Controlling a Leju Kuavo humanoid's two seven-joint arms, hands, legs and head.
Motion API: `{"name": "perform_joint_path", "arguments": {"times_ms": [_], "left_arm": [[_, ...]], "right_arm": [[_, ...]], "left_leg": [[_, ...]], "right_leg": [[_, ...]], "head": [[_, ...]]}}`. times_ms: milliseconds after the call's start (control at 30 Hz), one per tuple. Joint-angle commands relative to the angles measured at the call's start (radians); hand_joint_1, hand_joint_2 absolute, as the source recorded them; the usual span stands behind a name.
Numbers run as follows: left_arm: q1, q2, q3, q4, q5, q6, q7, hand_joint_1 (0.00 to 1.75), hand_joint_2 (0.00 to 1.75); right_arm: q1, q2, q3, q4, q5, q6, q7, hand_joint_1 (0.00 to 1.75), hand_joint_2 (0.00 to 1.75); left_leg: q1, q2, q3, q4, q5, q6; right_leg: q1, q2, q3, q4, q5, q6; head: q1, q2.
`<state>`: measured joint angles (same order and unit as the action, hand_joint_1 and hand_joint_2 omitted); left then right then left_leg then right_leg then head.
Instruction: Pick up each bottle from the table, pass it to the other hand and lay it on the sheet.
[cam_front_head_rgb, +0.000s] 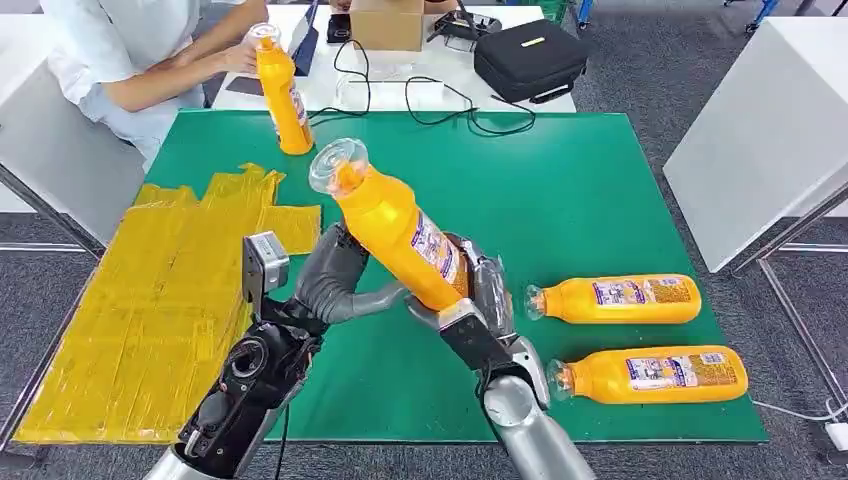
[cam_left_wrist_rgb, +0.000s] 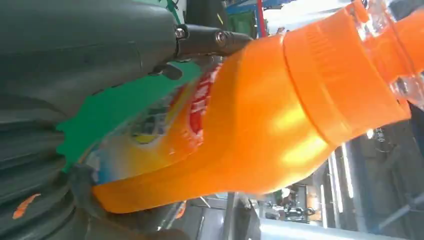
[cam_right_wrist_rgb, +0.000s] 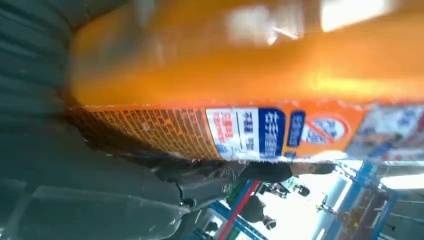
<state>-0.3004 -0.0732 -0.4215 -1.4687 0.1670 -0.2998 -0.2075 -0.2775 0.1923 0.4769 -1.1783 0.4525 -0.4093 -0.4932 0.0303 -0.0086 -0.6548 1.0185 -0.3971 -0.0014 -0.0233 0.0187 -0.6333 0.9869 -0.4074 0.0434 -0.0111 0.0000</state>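
Above the green table (cam_front_head_rgb: 560, 190), the robot's right hand grips one orange bottle (cam_front_head_rgb: 395, 225), tilted with its clear cap up and to the left. Its left hand (cam_front_head_rgb: 335, 280) is open next to the bottle; its right hand (cam_front_head_rgb: 480, 300) clasps the base. Two more bottles (cam_front_head_rgb: 615, 299) lie to the right. A yellow sheet (cam_front_head_rgb: 150, 300) lies left. A person's hand (cam_front_head_rgb: 240, 55) holds another upright bottle (cam_front_head_rgb: 280, 95).

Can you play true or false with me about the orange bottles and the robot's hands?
1. Both robot hands, left hand and right hand, grip the raised bottle. False: only the right hand does.
2. Two bottles lie on the green mat. True.
3. A bottle lies on the yellow sheet. False: none is on it yet.
4. The person's bottle lies flat. False: it stands upright.
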Motion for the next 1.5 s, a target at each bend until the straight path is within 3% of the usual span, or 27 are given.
{"name": "perform_joint_path", "arguments": {"times_ms": [33, 233, 500, 533, 567, 1233, 1333, 1367, 1400, 1500], "left_arm": [[-0.057, 0.007, -0.023, 0.076, 0.020, -0.013, -0.006, 0.00, 1.75], [-0.060, 0.005, -0.024, 0.080, 0.020, -0.013, -0.006, 0.00, 1.75], [-0.102, -0.015, 0.016, 0.160, 0.103, -0.006, -0.051, 0.00, 1.75], [-0.102, -0.023, 0.033, 0.158, 0.117, 0.004, -0.062, 1.48, 1.75], [-0.099, -0.029, 0.046, 0.152, 0.129, 0.011, -0.067, 1.75, 1.75], [-0.078, -0.026, 0.067, 0.139, 0.146, 0.030, -0.069, 1.75, 1.75], [-0.091, -0.018, 0.097, 0.150, 0.119, 0.072, -0.103, 1.75, 1.75], [-0.088, -0.018, 0.102, 0.148, 0.120, 0.075, -0.107, 1.75, 1.75], [-0.081, -0.015, 0.111, 0.140, 0.113, 0.092, -0.120, 1.75, 1.75], [-0.046, 0.003, 0.142, 0.084, -0.036, 0.223, -0.177, 1.75, 1.75]], "right_arm": [[-0.068, 0.000, 0.195, 0.186, 0.127, -0.007, 0.000, 1.75, 1.75], [-0.069, 0.003, 0.200, 0.186, 0.130, -0.011, 0.002, 1.75, 1.75], [-0.026, -0.020, 0.312, 0.072, 0.167, 0.018, -0.008, 1.75, 1.75], [-0.025, -0.025, 0.315, 0.064, 0.168, 0.019, 0.000, 1.75, 1.75], [-0.024, -0.030, 0.311, 0.060, 0.164, 0.017, 0.005, 1.75, 1.75], [-0.014, -0.054, 0.256, 0.034, 0.089, -0.067, -0.025, 1.75, 1.75], [0.033, -0.078, 0.181, -0.109, 0.088, -0.122, 0.009, 1.75, 1.75], [0.041, -0.073, 0.166, -0.117, 0.091, -0.134, 0.012, 0.38, 1.75], [0.056, -0.072, 0.143, -0.141, 0.094, -0.152, 0.010, 0.00, 1.75], [0.125, -0.102, 0.068, -0.286, 0.108, -0.194, 0.009, 0.00, 1.75]], "left_leg": [[0.000, 0.002, 0.007, -0.001, -0.002, 0.001], [-0.001, 0.000, 0.006, -0.001, -0.002, 0.002], [0.000, -0.002, 0.006, -0.001, -0.002, 0.002], [0.000, -0.002, 0.004, 0.000, -0.001, 0.001], [0.000, -0.002, 0.006, 0.000, -0.002, 0.002], [0.000, -0.002, 0.004, -0.001, -0.001, 0.001], [0.000, -0.002, 0.005, 0.000, -0.001, 0.002], [-0.001, -0.002, 0.005, 0.000, -0.002, 0.002], [-0.001, -0.001, 0.005, 0.000, -0.001, 0.002], [-0.001, -0.001, 0.004, -0.001, -0.001, 0.001]], "right_leg": [[0.001, -0.001, 0.006, -0.001, -0.002, -0.003], [0.000, -0.002, 0.006, -0.001, -0.002, -0.002], [0.001, -0.005, 0.007, 0.000, -0.003, -0.003], [0.001, -0.004, 0.004, -0.001, -0.002, -0.002], [0.001, -0.005, 0.007, 0.000, -0.003, -0.003], [0.001, -0.004, 0.004, -0.001, -0.002, -0.002], [0.001, -0.005, 0.005, -0.001, -0.003, -0.003], [0.000, -0.005, 0.005, 0.000, -0.003, -0.002], [0.000, -0.003, 0.004, 0.000, -0.002, -0.002], [0.000, -0.003, 0.004, 0.000, -0.002, -0.002]], "head": [[0.000, 0.000], [0.000, 0.000], [0.000, 0.000], [0.000, 0.000], [0.000, 0.000], [0.000, 0.000], [0.000, 0.000], [0.000, 0.000], [0.000, 0.000], [0.000, 0.000]]}}
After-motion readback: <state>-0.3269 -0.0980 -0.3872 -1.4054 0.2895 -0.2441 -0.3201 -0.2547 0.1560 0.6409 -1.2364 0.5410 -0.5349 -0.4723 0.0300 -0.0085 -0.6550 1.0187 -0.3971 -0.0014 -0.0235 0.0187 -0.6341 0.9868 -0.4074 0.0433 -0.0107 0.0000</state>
